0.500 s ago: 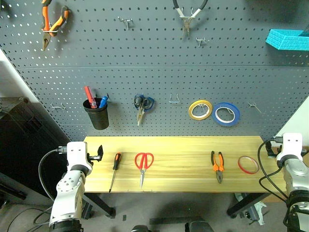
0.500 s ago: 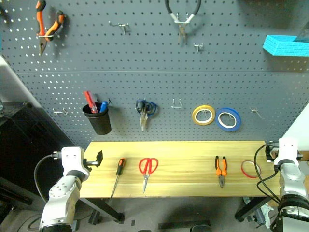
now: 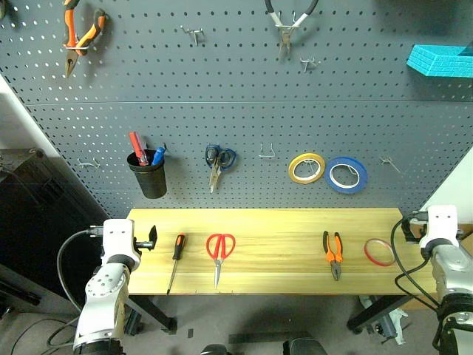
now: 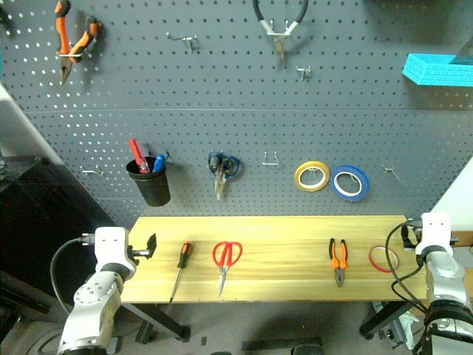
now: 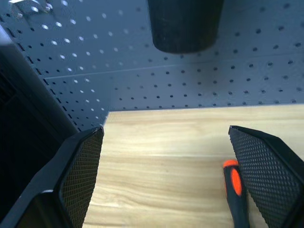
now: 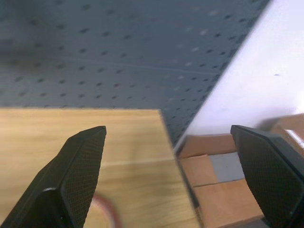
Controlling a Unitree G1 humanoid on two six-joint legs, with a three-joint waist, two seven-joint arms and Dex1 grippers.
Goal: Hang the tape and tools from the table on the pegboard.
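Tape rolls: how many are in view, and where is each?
3. The yellow roll and the blue roll hang side by side on the pegboard; the red tape lies on the table near its right end. None looks hidden.

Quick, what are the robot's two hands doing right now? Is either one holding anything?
Left gripper: open, holding nothing, by the screwdriver.
Right gripper: open, holding nothing, near the red tape.
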